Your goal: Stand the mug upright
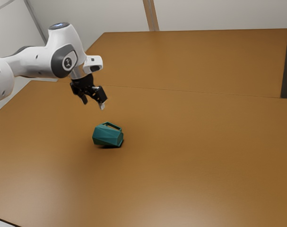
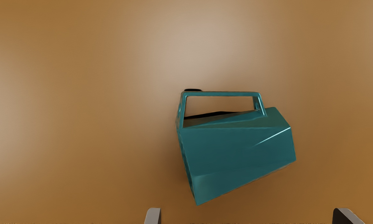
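Note:
The black gripper (image 1: 93, 104) is above the table in the exterior view, higher than the mug and a little toward that view's left. On its side on the tabletop lies a teal, faceted mug (image 1: 108, 135), its handle angled upward. In the wrist view the open gripper (image 2: 247, 216) has its fingertips wide apart, with nothing held between them. The mug (image 2: 236, 149) is ahead of the fingertips there, its looped handle at the side farther from them. The mug's inside is hidden.
A large brown wooden table (image 1: 190, 156) lies under the arm, with a seam crossing it behind the gripper. Pale walls (image 1: 219, 14) stand past the table's far edge. A wooden strip (image 1: 151, 15) runs up the wall.

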You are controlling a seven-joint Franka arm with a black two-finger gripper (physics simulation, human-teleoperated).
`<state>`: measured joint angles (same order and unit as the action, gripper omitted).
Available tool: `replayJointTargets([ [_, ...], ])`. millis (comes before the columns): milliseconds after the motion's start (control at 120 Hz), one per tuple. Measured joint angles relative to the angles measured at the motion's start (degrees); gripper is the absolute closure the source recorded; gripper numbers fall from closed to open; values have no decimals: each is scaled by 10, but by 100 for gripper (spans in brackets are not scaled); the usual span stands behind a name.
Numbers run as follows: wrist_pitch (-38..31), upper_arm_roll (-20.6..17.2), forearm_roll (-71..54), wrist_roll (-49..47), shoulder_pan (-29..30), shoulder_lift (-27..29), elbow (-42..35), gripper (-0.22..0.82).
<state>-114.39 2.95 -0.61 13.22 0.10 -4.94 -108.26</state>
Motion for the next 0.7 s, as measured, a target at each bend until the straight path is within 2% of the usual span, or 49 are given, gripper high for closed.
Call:
replayJointTargets([
  [183, -3, 34, 26, 9, -3, 30, -30, 0],
  [292, -3, 35, 76, 29, 30, 32, -36, 0],
  [475, -4, 23, 173, 104, 113, -10, -37, 0],
  [700, 2, 21, 244, 201, 129, -53, -32, 0],
])
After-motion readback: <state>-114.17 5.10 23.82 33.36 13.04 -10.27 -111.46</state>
